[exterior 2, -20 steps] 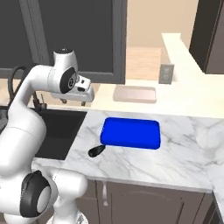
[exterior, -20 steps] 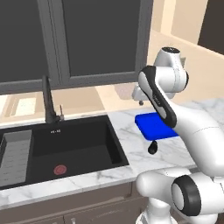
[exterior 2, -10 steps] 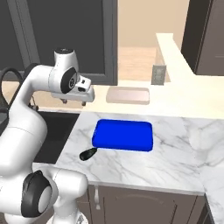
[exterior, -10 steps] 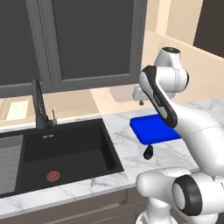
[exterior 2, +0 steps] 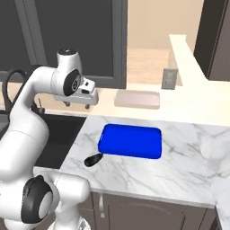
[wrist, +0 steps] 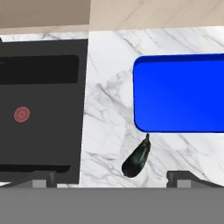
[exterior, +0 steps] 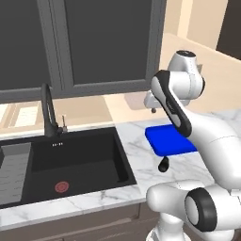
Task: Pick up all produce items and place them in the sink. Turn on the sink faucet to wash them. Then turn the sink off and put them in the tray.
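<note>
A dark eggplant (wrist: 136,158) lies on the white marble counter, just off the near left corner of the blue tray (wrist: 179,92); the same eggplant (exterior 2: 93,159) and tray (exterior 2: 130,141) show from the right base, and eggplant (exterior: 163,164) and tray (exterior: 169,140) from the left base. The black sink (exterior: 70,157) with its red drain (exterior: 61,187) sits left of them, the tall black sink faucet (exterior: 47,110) behind it. My gripper (exterior 2: 75,104) hangs open and empty high above the counter's sink-side edge, its fingertips (wrist: 187,177) wide apart over the eggplant.
A grey ribbed drying rack (exterior: 13,172) fills the sink's left end. A pale beige slab (exterior 2: 137,99) lies on the back ledge behind the tray, near a wall outlet (exterior 2: 168,78). Dark window panels rise behind the sink. Bare marble stretches right of the tray.
The whole picture has shifted slightly in both base views, so the base has moved. The arm keeps its pose, the gripper stays open, and the eggplant lies where it was beside the tray.
</note>
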